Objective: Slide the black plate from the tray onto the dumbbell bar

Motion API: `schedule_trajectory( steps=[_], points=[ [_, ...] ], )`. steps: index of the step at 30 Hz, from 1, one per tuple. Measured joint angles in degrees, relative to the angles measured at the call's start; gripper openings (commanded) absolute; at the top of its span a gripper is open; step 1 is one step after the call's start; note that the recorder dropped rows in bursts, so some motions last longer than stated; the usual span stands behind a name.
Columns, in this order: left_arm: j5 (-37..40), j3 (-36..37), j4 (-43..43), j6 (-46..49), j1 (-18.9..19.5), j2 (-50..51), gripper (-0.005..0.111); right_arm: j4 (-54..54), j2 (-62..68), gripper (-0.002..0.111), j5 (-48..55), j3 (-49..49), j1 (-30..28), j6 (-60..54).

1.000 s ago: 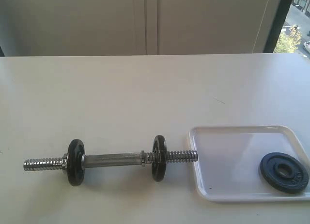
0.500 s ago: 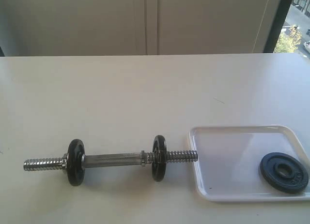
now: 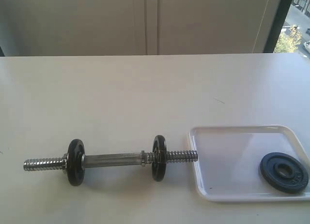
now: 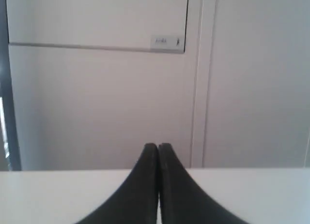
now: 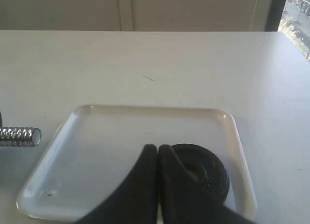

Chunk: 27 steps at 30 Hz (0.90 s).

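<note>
The black plate (image 3: 284,171) lies flat in the right part of the white tray (image 3: 227,151). The dumbbell bar (image 3: 111,160) rests on the table left of the tray, carrying two black discs, its threaded right end (image 3: 183,156) touching or just short of the tray's rim. Neither arm shows in the exterior view. My right gripper (image 5: 158,147) is shut and empty, in front of the tray (image 5: 97,137), partly covering the black plate (image 5: 210,171); the bar's threaded tip (image 5: 20,135) shows at the edge. My left gripper (image 4: 158,146) is shut and empty, over the table, facing a white wall.
The white table (image 3: 145,98) stretches behind the bar and tray. A wall with cabinet panels (image 3: 145,21) stands behind the table, and a window (image 3: 295,25) is at the far right.
</note>
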Motion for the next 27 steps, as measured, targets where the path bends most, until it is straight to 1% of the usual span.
schedule_trajectory(
  steps=[1,2,4,5,6,7,8,9,10,11,13,14,15,16,17,18,19,20,21,22,23,24,26,27],
  points=[
    [2.0,-1.4,5.6,-5.1,0.0,2.1,0.000,0.0,0.0,0.000,0.0,0.0,0.0,0.0],
    [4.0,-3.0,13.1,-10.7,0.0,4.4,0.000,0.0,0.0,0.000,0.0,0.0,0.0,0.0],
    [6.0,-6.0,30.3,-22.9,0.0,8.6,0.000,0.0,0.0,0.000,0.0,0.0,0.0,0.0],
    [5.4,-9.8,48.4,-40.0,0.0,13.6,0.000,0.0,0.0,0.000,0.0,0.0,0.0,0.0],
    [4.0,-11.7,53.6,-46.7,0.0,16.4,0.000,0.0,0.0,0.000,0.0,0.0,0.0,0.0],
    [0.3,-14.6,58.9,-53.3,0.0,21.7,0.000,0.0,0.0,0.000,0.0,0.0,0.0,0.0],
    [-1.9,-16.0,60.5,-55.2,0.0,24.7,0.000,0.0,0.0,0.000,0.0,0.0,0.0,0.0],
    [-5.4,-18.4,62.0,-57.1,0.0,30.7,0.000,0.0,0.0,0.000,0.0,0.0,0.0,0.0],
    [-6.4,-19.4,62.6,-57.5,0.0,33.6,0.000,0.0,0.0,0.000,0.0,0.0,0.0,0.0],
    [-5.7,-20.7,63.4,-56.7,0.0,38.1,0.000,0.0,0.0,0.000,0.0,0.0,0.0,0.0],
    [-1.2,-21.5,63.8,-53.4,0.0,41.4,0.000,0.0,0.0,0.000,0.0,0.0,0.2,0.0],
    [2.6,-21.6,64.0,-50.7,0.0,42.5,0.000,0.0,0.0,0.000,0.0,0.0,0.4,0.0],
    [12.4,-21.7,64.3,-43.9,0.0,43.5,0.000,0.0,0.0,0.000,0.0,0.0,1.0,0.1],
    [17.7,-21.8,64.6,-39.5,0.0,43.6,0.000,0.0,0.0,0.000,0.0,0.0,1.2,0.1],
    [27.1,-21.8,64.6,-30.7,0.0,43.7,0.000,0.0,0.0,0.000,0.0,0.0,1.2,0.1],
    [32.7,-21.8,64.6,-24.6,0.0,43.7,0.000,0.0,0.0,0.000,0.0,0.0,1.3,0.1],
    [38.6,-21.9,61.0,-15.7,0.0,43.7,0.000,0.0,0.0,0.000,0.0,0.0,1.3,0.1],
    [41.6,-22.0,56.1,-7.9,0.0,43.7,0.000,0.0,0.0,0.000,0.0,0.0,1.3,0.1],
    [43.6,-22.2,47.2,3.6,0.0,43.7,0.000,0.0,0.0,0.000,0.0,0.0,1.3,0.1],
    [43.5,-22.2,40.0,12.1,0.0,43.7,0.000,0.0,0.0,0.000,0.0,0.0,1.3,0.1],
    [41.9,-22.5,30.1,23.1,-1.9,43.7,0.000,0.0,0.0,0.000,0.0,0.0,1.3,0.1],
    [41.3,-22.9,23.9,27.4,-3.4,43.7,0.000,0.0,0.0,0.000,0.0,0.0,1.3,0.1],
    [40.9,-24.6,12.0,38.0,-8.5,44.0,0.000,0.0,0.0,0.000,0.0,0.0,1.3,0.1],
    [41.8,-25.5,7.6,42.2,-10.8,44.3,0.000,0.0,0.0,0.000,0.0,0.0,1.3,0.1]
  ],
)
